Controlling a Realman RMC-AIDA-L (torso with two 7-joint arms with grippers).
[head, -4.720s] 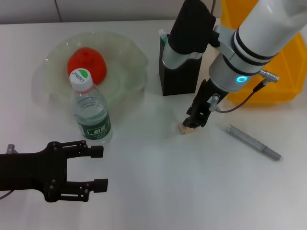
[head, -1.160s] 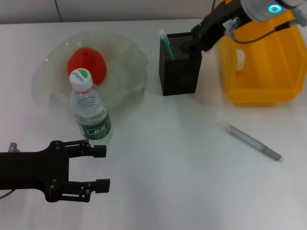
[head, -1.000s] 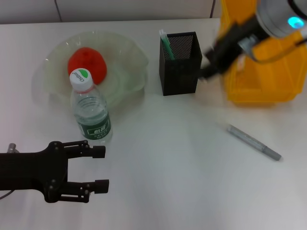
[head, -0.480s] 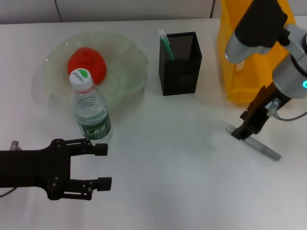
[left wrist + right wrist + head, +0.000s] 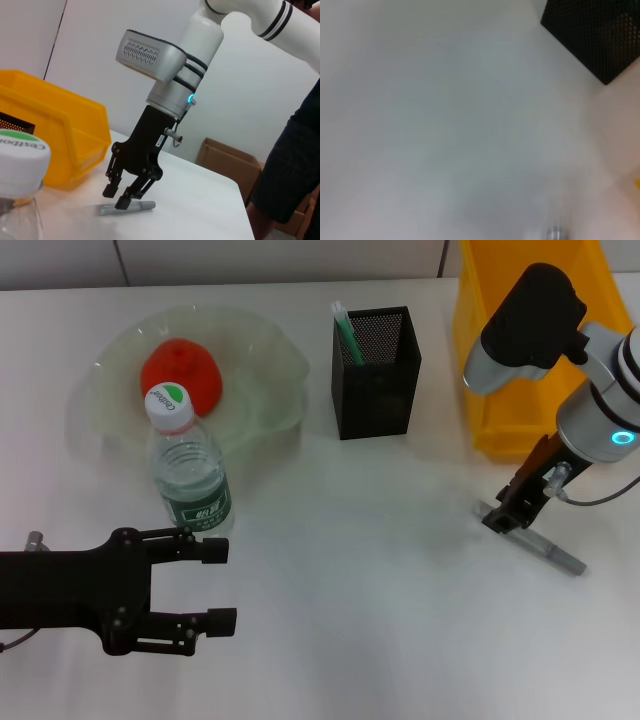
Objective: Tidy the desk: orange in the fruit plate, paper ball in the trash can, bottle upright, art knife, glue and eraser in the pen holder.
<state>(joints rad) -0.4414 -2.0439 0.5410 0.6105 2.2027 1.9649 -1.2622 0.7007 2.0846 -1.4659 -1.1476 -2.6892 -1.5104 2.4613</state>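
Note:
The grey art knife (image 5: 530,538) lies on the table in front of the yellow trash can (image 5: 530,350). My right gripper (image 5: 500,520) is open, low over the knife's left end; the left wrist view shows it (image 5: 115,197) with its fingers just above the knife (image 5: 127,206). The orange (image 5: 180,370) sits in the pale green fruit plate (image 5: 270,360). The bottle (image 5: 190,480) stands upright beside the plate. The black mesh pen holder (image 5: 375,375) holds a green glue stick (image 5: 347,332). My left gripper (image 5: 215,585) is open and empty at the front left. The eraser and paper ball are out of view.
The bottle's cap (image 5: 20,150) fills the near corner of the left wrist view, with the trash can (image 5: 55,145) behind. The right wrist view shows white table, a corner of the pen holder (image 5: 600,35) and the knife's tip (image 5: 554,233).
My right gripper has swung from in front of the pen holder, past the trash can, down to the art knife's left end. The eraser seen on the table earlier no longer shows. The left arm barely moved.

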